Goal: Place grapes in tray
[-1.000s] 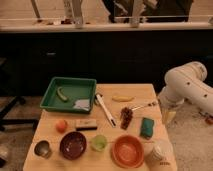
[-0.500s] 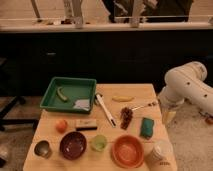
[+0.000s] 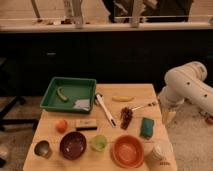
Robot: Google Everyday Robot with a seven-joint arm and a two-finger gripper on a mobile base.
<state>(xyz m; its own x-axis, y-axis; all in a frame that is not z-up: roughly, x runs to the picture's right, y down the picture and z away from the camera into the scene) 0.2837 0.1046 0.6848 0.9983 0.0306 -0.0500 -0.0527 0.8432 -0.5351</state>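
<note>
Nothing is done yet: the small dark reddish-purple bunch of grapes (image 3: 126, 116) lies toward the wooden table's (image 3: 142, 93) right edge, well apart from the large shallow green plastic tray (image 3: 70, 88) at its far left corner, and my gripper (image 3: 169, 116) hangs beyond the right edge, spread or closed I cannot tell.

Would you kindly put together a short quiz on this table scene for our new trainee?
1. True or false: the grapes already lie in the green tray.
2. Which lies nearest the grapes? A) metal cup B) silver utensil C) purple bowl
3. Fill in: the gripper hangs just off the table's ____ edge as the camera sees it, near the green sponge.

Key: 1 false, they lie on the table, apart from the tray; 2 B; 3 right.
</note>
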